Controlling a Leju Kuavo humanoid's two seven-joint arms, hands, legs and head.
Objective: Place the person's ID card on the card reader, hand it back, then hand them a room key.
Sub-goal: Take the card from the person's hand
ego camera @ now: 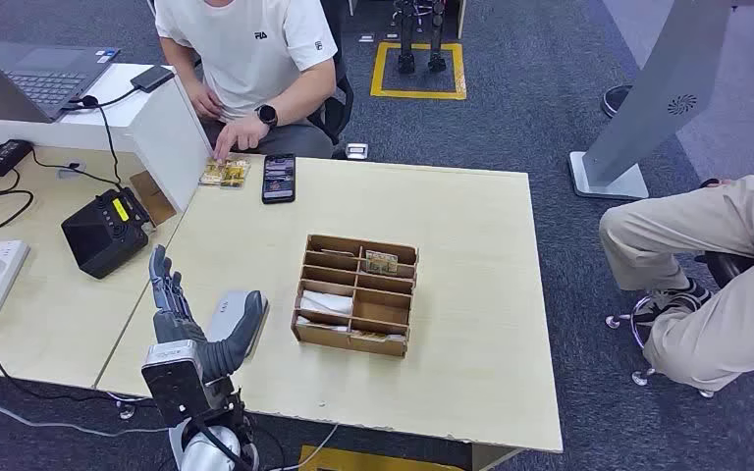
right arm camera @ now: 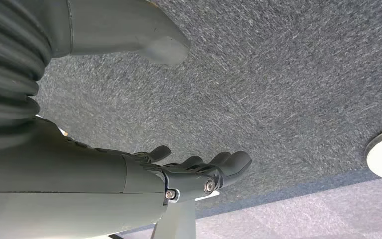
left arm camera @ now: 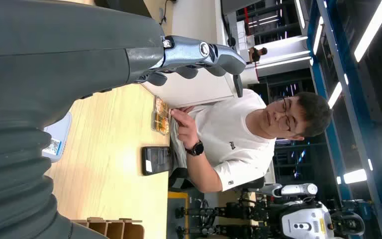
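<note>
- Wooden table (ego camera: 452,226) stands on grey carpet; a person (ego camera: 250,49) sits at its far edge.
- Left hand (ego camera: 179,319) hovers over the near-left corner, fingers spread, holding nothing.
- Right hand (right arm camera: 179,174) hangs above carpet, fingers loosely apart, holding nothing.
- Cards (ego camera: 225,172) lie at the far edge under the person's fingers, well apart from the left hand.

Robotics lab staged as a reception desk.
Grey carpet around the wooden table (ego camera: 452,245); beyond it, a humanoid robot (left arm camera: 298,219) under strip lights.

Matt pale wood table (ego camera: 452,235), rough grey carpet (right arm camera: 288,74).
</note>
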